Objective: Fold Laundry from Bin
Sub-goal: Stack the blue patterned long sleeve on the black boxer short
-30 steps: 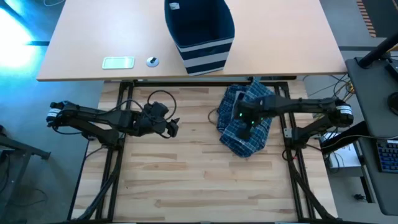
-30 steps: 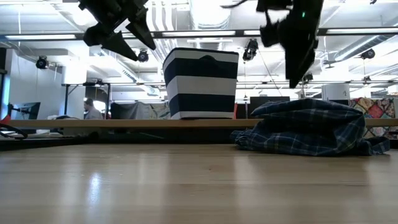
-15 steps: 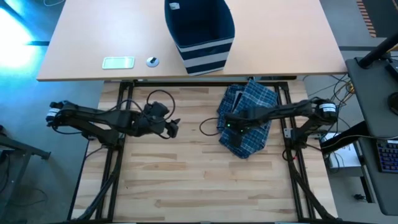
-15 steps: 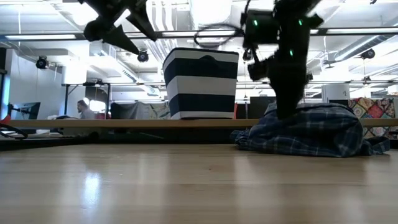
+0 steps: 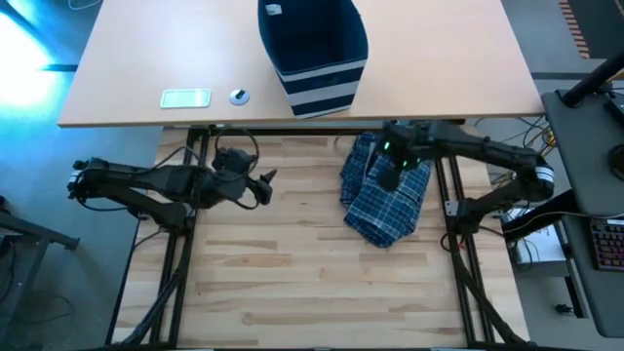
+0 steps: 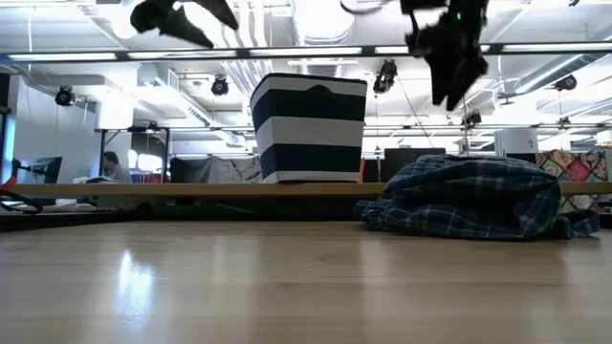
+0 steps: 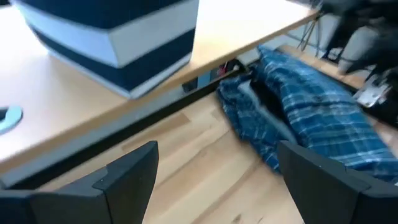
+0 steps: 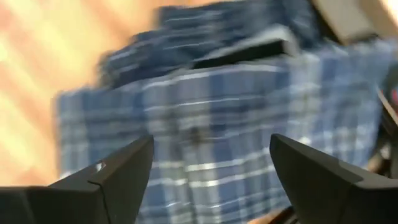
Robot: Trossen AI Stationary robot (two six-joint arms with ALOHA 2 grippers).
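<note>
- The blue-and-white plaid garment (image 5: 382, 190) lies crumpled in a heap on the wooden table (image 5: 292, 292), near its far edge and toward the right side.
- The right gripper (image 5: 389, 176) hangs in the air over the far part of this heap. Its fingers (image 8: 118, 171) are spread wide and hold nothing; in the low view it is clearly above the cloth, not touching.
- The left gripper (image 5: 268, 183) is raised over the left half of the table, well apart from the garment. Its fingers (image 7: 127, 174) are also spread wide, with nothing between them.
- The navy bin (image 5: 314, 49) with pale stripes stands upright on the lighter desk (image 5: 439, 58) beyond the table's far edge.
- On the same desk, left of the bin, lie a flat pale rectangular object (image 5: 185, 97) and a small round object (image 5: 239, 96).
</note>
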